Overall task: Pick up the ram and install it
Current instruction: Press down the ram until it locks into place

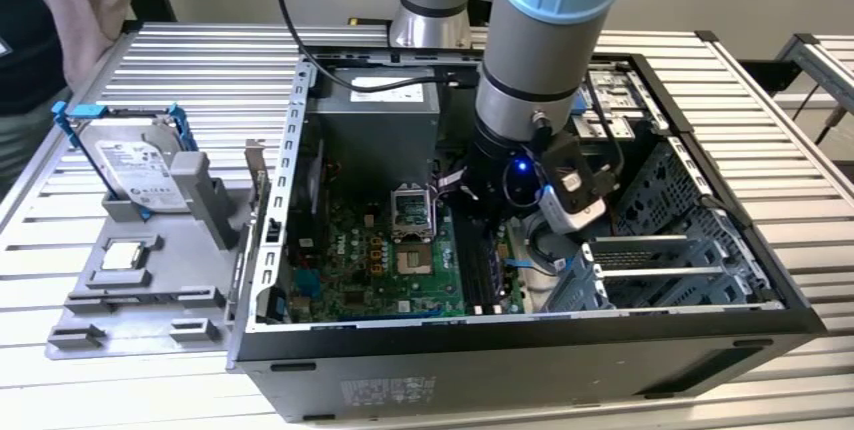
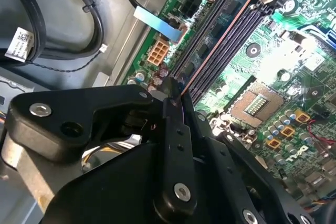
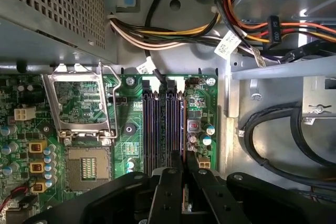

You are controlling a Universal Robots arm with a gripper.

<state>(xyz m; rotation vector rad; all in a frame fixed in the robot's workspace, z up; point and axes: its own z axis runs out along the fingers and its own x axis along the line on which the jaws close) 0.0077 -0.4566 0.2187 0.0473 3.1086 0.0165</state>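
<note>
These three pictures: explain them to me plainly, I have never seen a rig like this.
A robot arm reaches down into an open computer case lying on a slatted metal table. The exterior view looks at this from outside; both wrist views come from cameras riding on the arm, looking into the case. Its end effector is shut on a thin RAM stick, seen edge-on, lined up over the long memory slots of the green motherboard. Beside them sits the empty processor socket. At the exterior view's left, a grey tray holds a hard drive.
</note>
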